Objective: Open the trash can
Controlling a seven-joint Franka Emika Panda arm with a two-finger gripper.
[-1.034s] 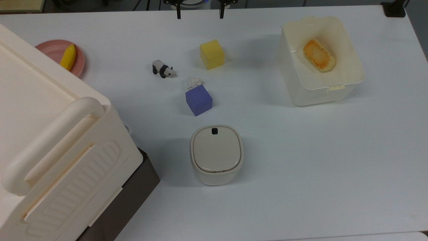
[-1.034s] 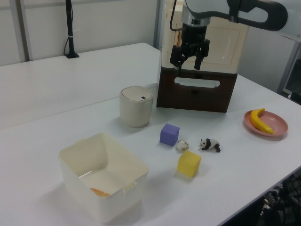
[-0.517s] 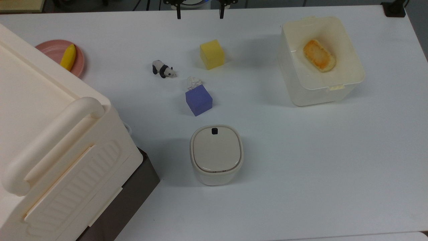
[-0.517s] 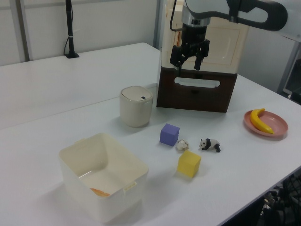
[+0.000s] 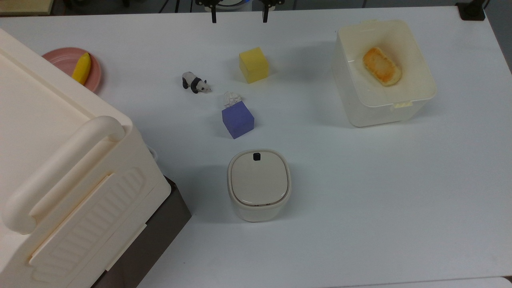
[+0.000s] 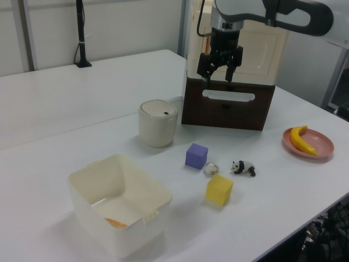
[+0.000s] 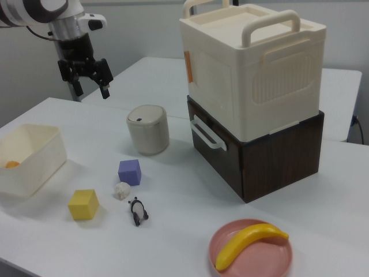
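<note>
The trash can (image 5: 258, 185) sits near the middle of the table (image 5: 380, 200), its flat lid (image 5: 259, 178) down and flush, the small black button (image 5: 257, 156) on the rim untouched, so nothing of the opening is done yet as far as I can judge. Just beyond it in the top view stands the purple cube (image 5: 237, 119) with a crumpled paper ball (image 5: 232, 98) touching its far side, then the toy panda (image 5: 195, 83) and the yellow cube (image 5: 253, 64). The open tub (image 5: 412, 108) with the bread (image 5: 381, 66) lies well off to the top view's right; the big cream box (image 5: 60, 180) fills the top view's left. My gripper (image 6: 219, 68) hangs high in the air, well apart from the can, jaws spread wide and holding nothing. What is left, I reckon, is everything: come down over the button, press it, and let the lid spring up.
</note>
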